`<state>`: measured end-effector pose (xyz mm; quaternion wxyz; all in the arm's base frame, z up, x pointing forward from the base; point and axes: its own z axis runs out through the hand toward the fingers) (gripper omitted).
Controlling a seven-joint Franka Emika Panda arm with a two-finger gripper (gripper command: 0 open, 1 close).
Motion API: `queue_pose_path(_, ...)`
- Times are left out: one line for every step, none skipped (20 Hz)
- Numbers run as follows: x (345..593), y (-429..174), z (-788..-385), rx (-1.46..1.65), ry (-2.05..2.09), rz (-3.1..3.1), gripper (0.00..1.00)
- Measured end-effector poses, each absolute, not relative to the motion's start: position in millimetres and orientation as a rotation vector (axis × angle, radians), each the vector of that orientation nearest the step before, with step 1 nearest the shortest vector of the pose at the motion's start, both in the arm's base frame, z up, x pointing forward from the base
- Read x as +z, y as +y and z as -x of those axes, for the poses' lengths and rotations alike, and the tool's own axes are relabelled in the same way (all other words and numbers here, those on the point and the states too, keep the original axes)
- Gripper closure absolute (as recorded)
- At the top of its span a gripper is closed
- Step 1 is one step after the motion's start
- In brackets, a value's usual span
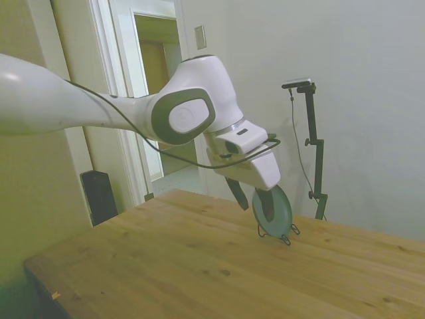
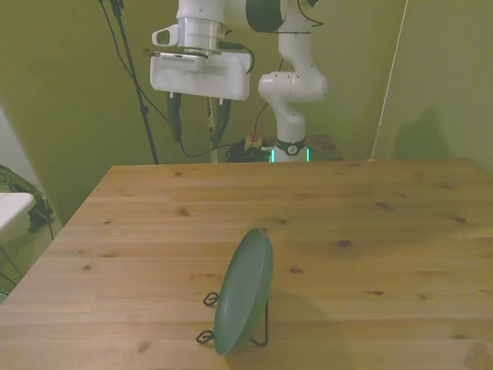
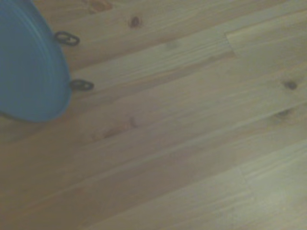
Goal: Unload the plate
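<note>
The grey-green plate [image 2: 245,293] stands on edge, leaning in a thin black wire stand [image 2: 206,300] near the table's front edge in the front view. In the side view the plate [image 1: 281,211] shows partly behind my hand, with the stand [image 1: 287,238] under it. My gripper [image 2: 198,122] hangs well above the far side of the table, open, with nothing between its dark fingers [image 2: 176,116]. In the side view the gripper [image 1: 251,198] is beside the plate's upper part. The wrist view catches the plate's rim [image 3: 29,62] and two wire loops [image 3: 67,38].
The wooden table [image 2: 370,231] stretches wide around the stand. Cables and the arm's base [image 2: 291,146] sit beyond its far edge. A dark speaker-like box [image 1: 99,196] and a doorway stand past the table in the side view.
</note>
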<state>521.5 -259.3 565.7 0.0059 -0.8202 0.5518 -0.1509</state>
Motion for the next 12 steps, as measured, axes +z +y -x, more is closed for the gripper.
queue_pose_path(566, -260, -532, -0.470, 1.724, 2.573, 0.00)
queue_pose_path(565, -260, -542, -0.463, 1.721, 2.578, 0.00)
queue_pose_path(563, -261, -551, -0.456, 1.718, 2.581, 0.00)
queue_pose_path(562, -261, -558, -0.449, 1.717, 2.585, 0.00)
queue_pose_path(561, -261, -564, -0.445, 1.714, 2.589, 0.00)
queue_pose_path(568, -260, -571, -0.450, 1.710, 2.592, 0.00)
queue_pose_path(568, -260, -571, -0.446, 1.711, 2.592, 0.00)
queue_pose_path(567, -260, -571, -0.441, 1.713, 2.591, 0.00)
queue_pose_path(567, -261, -571, -0.442, 1.717, 2.582, 0.00)
queue_pose_path(567, -264, -572, -0.443, 1.723, 2.568, 0.00)
queue_pose_path(567, -268, -575, -0.443, 1.732, 2.547, 0.00)
queue_pose_path(566, -274, -578, -0.445, 1.744, 2.527, 0.00)
